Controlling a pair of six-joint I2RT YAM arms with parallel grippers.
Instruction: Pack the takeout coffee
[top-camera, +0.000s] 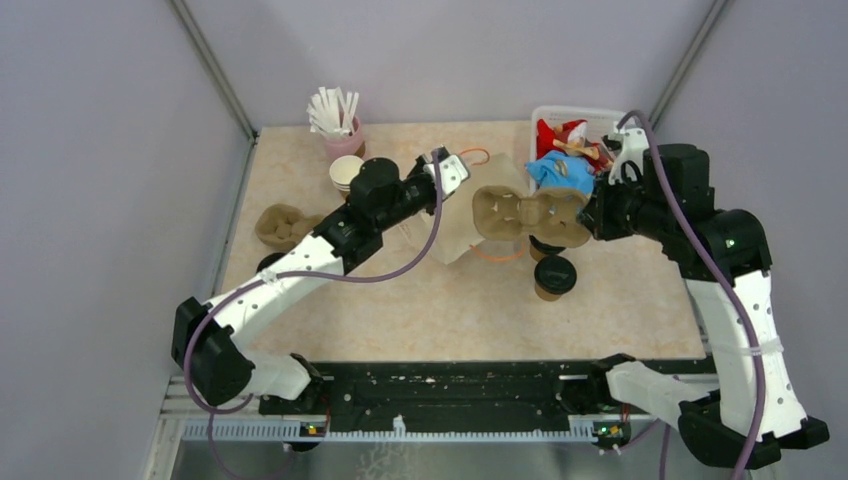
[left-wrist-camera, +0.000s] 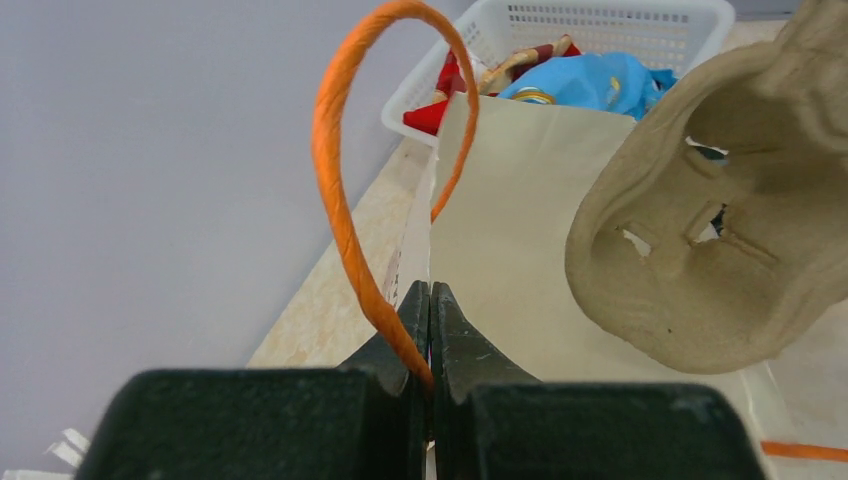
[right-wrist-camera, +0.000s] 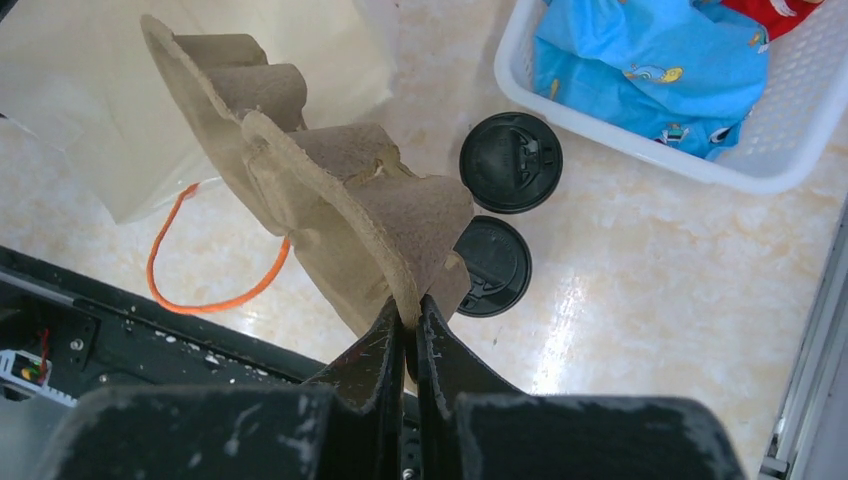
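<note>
At the left of the overhead view, a spare pulp carrier (top-camera: 283, 225), a stack of lidless cups (top-camera: 346, 172) and a pink cup of straws (top-camera: 343, 135) stand apart from the work. Toward the middle, the left tool (left-wrist-camera: 430, 335) is closed tight on one orange handle (left-wrist-camera: 335, 180) of the paper bag (left-wrist-camera: 510, 230), raising that loop, while the second handle (top-camera: 500, 256) lies on the tabletop (top-camera: 440, 310). Just right of it, the right tool (right-wrist-camera: 410, 318) is pinched fully together on the edge of a two-cup pulp carrier (right-wrist-camera: 330, 190), which hangs tilted in the air beside the bag with both cells empty. The takeout coffee stands on the tabletop beneath the carrier's right end: the upper lidded cup (right-wrist-camera: 510, 162) and the lower lidded cup (right-wrist-camera: 500, 268) are side by side, near a white basket (right-wrist-camera: 640, 165) of cloth items at the far right. Packing looks barely begun, since neither cup is in the carrier or the bag. Seating both cups and getting them into the bag remains.
</note>
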